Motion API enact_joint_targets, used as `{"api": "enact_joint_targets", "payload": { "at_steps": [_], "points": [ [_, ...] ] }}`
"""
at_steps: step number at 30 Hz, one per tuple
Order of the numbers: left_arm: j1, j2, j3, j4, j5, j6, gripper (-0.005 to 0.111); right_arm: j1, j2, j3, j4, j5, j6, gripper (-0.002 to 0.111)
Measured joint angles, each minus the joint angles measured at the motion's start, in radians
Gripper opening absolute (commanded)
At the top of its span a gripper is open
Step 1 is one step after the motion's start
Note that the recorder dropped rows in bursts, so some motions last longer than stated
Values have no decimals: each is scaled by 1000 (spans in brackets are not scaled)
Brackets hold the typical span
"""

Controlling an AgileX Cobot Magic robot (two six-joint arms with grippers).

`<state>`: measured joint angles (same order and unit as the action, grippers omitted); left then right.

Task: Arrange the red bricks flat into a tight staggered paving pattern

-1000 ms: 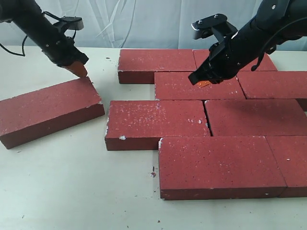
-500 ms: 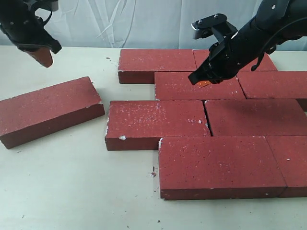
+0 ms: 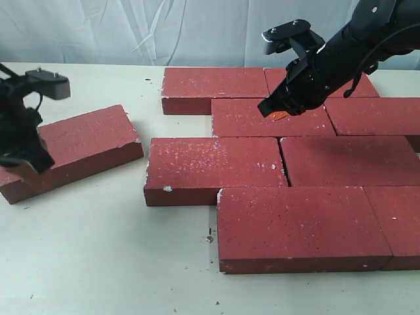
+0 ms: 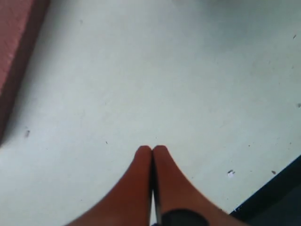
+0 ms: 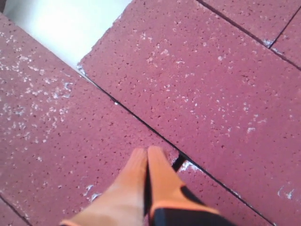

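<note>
**Exterior view:** Nine flat rectangular dark-red paving bricks (image 3: 213, 167) lie on the pale tabletop (image 3: 98, 262). Eight form staggered rows. One loose brick (image 3: 85, 141) lies angled, with the left hand (image 3: 25, 172) at its near end. The right hand (image 3: 279, 113) hovers over the second row. A whitish cloth backdrop (image 3: 131, 33) hangs behind.

**Left wrist view:** The left hand (image 4: 151, 149) is closed and empty over bare tabletop (image 4: 188, 70).

**Right wrist view:** The right hand (image 5: 147, 153) is closed and empty above a brick seam (image 5: 141, 123).

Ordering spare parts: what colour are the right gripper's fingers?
Orange; the fingers show best in the right wrist view.
</note>
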<state>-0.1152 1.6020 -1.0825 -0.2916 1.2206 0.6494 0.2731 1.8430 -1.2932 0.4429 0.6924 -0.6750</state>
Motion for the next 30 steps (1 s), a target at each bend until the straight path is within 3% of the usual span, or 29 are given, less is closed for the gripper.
{"api": "enact_joint_targets", "payload": {
  "at_steps": [2,4,8,15,24,30],
  "points": [
    [-4,0,71,31,-36,2,0,0,0,0,0,2,0,-1],
    [-4,0,158,79,-180,2,0,0,0,0,0,2,0,-1],
    [-4,22,240,153,-339,-1,0,0,0,0,0,2,-2,-1],
    [-4,119,260,323,-474,-161,0,0,0,0,0,2,-2,-1],
    [0,153,263,355,-600,-189,0,0,0,0,0,2,-2,-1],
    [79,153,263,370,-616,-197,0,0,0,0,0,-1,-2,-1]
  ]
}}
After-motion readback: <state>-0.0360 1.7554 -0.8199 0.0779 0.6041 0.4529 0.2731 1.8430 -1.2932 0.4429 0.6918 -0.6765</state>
